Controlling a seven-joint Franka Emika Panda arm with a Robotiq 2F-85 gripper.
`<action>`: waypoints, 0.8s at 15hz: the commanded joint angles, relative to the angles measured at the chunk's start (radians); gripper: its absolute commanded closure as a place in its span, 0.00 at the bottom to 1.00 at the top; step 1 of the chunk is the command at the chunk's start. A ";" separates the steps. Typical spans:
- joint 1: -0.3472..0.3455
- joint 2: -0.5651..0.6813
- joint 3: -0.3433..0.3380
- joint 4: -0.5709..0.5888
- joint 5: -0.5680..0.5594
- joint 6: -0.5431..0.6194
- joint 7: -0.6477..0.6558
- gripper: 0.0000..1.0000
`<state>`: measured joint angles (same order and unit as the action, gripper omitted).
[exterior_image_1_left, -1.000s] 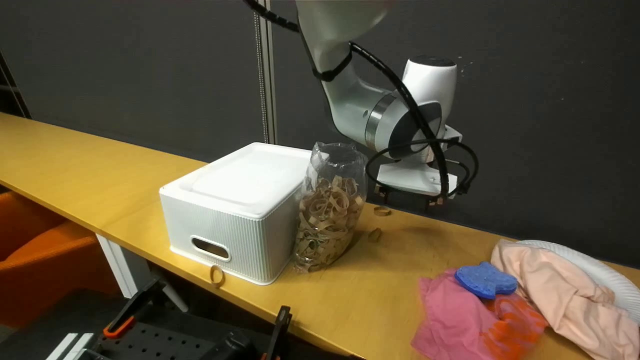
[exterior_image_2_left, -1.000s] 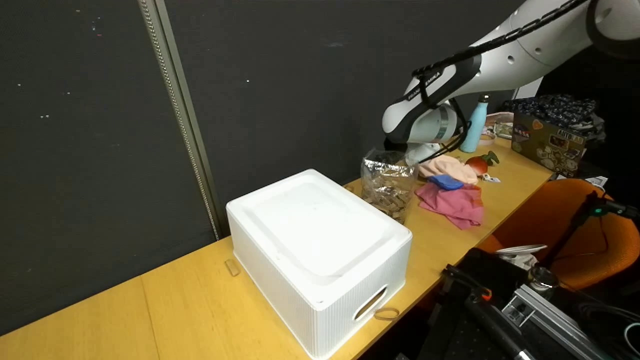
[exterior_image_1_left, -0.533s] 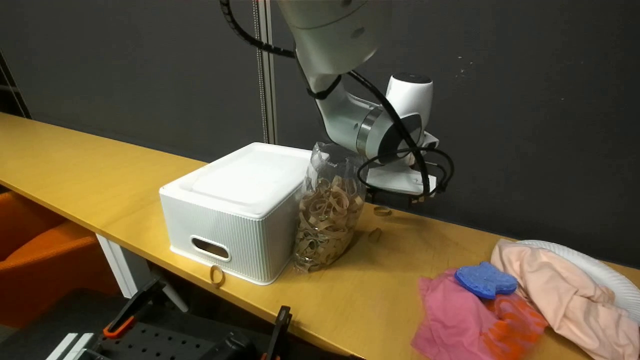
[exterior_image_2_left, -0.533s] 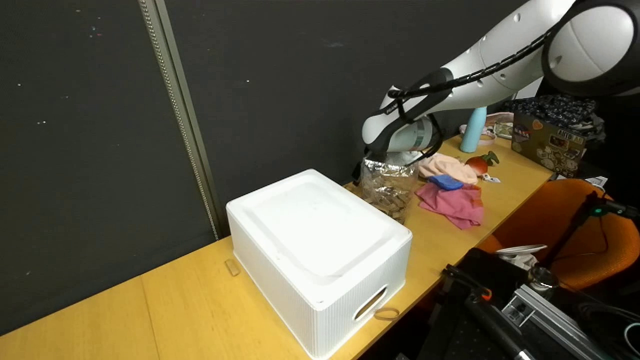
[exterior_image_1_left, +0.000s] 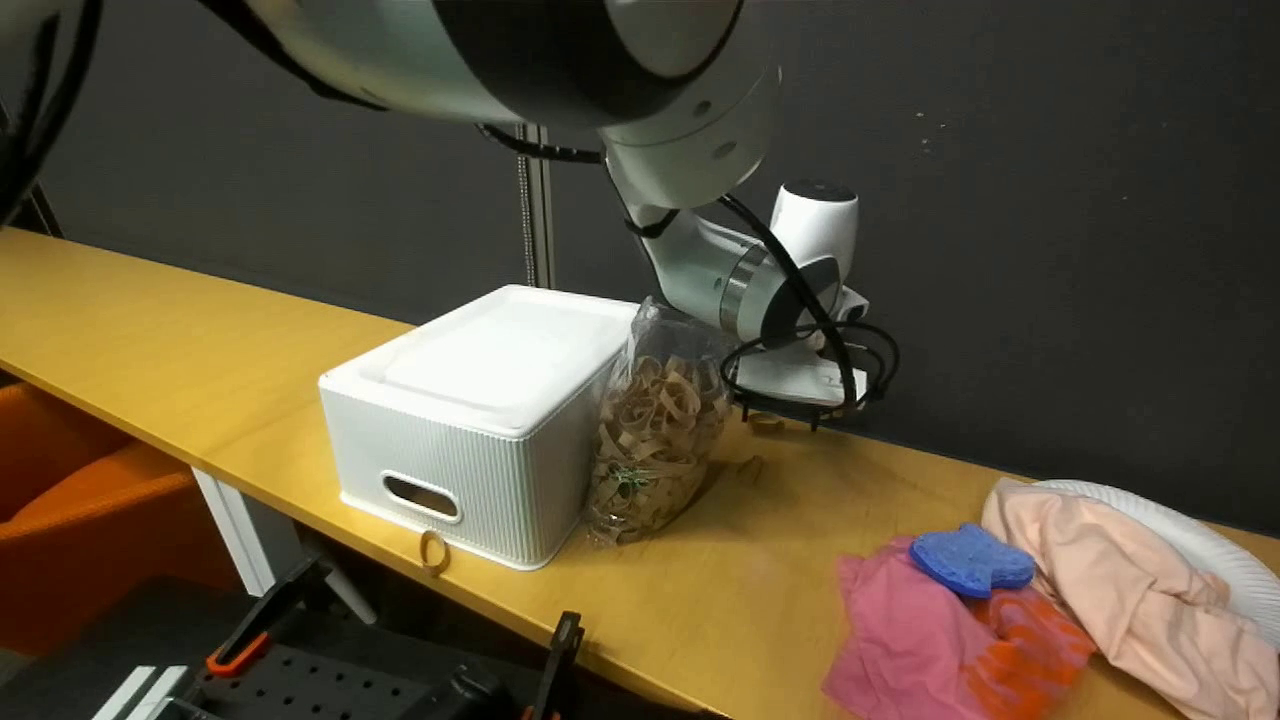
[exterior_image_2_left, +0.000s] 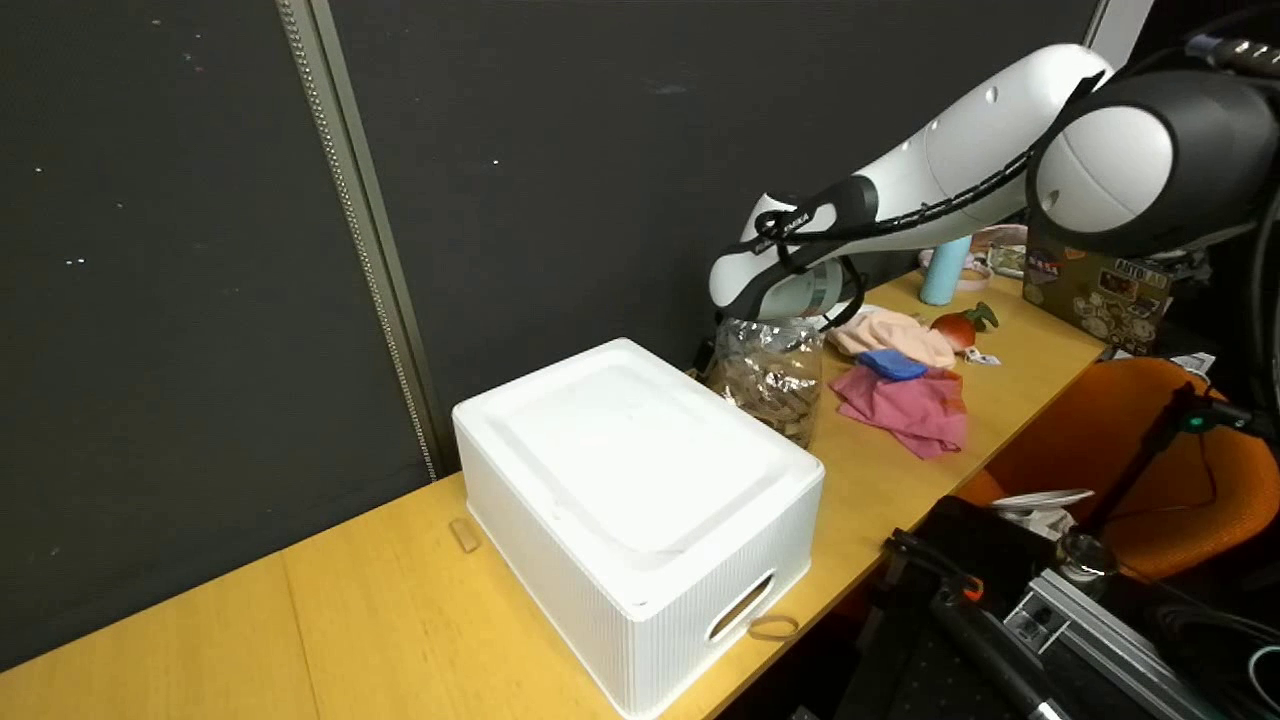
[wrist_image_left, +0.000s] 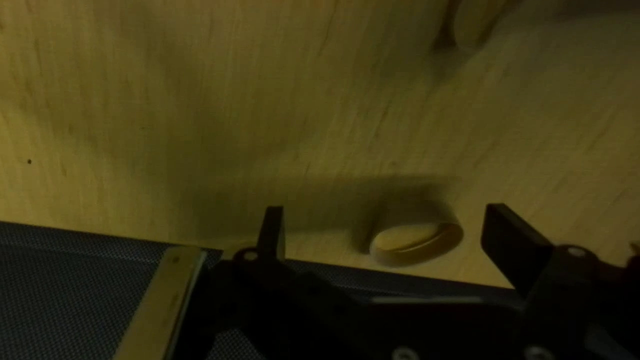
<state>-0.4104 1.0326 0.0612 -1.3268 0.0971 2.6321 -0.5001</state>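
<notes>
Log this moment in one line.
gripper: open, empty | nearest: tan rubber band on wood-grain table, appearing between jaws in wrist view | nearby: clear bag of rubber bands beside white ribbed box

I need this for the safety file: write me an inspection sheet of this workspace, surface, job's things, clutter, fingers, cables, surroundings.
Surface: light wood table, a seam crossing it in an exterior view.
Job's things: tan band on the table, between the fingers in the wrist view; clear bag of bands beside white box.
Clutter: loose flat band near the white box; blue sponge-like item on pink cloth; peach cloth partly covering white plate.
Fingers: open, nothing held; contact with the tan band, nothing seen.
Cables: black cable along the arm, looping past the bag's edge in an exterior view; contact unclear.
Surroundings: dark panel, orange chair, blue bottle, stickered box.
</notes>
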 joint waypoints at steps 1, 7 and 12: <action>0.007 0.057 -0.001 0.109 -0.025 -0.049 0.019 0.00; 0.016 0.094 0.001 0.174 -0.034 -0.081 0.018 0.26; 0.016 0.104 0.002 0.183 -0.032 -0.080 0.016 0.64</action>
<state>-0.3944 1.1132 0.0612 -1.1878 0.0800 2.5776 -0.4984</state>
